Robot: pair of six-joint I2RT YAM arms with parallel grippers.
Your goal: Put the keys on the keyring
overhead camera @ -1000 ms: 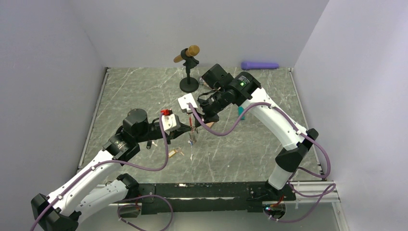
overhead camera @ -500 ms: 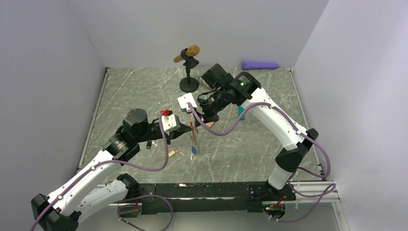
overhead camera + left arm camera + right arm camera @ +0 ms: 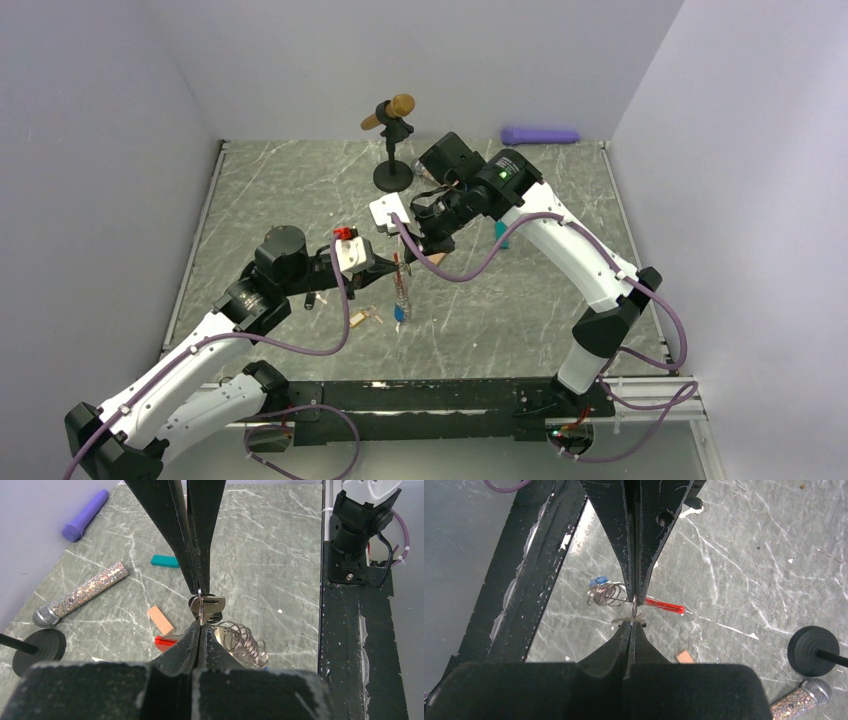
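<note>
Left wrist view: left jaws pinch the keyring (image 3: 242, 640), right jaws pinch it too (image 3: 207, 607). Tip misalignment could drop it.

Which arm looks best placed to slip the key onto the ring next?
Neither just now. The right gripper is shut on the keyring, which the left gripper seems to hold up too.

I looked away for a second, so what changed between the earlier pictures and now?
The keyring stretched further down below the claws, and its blue-tagged key now hangs at the bottom end. Nothing was taken or released: the left claw stayed shut on the keyring, the right claw on it too. Arms unmoved.
</note>
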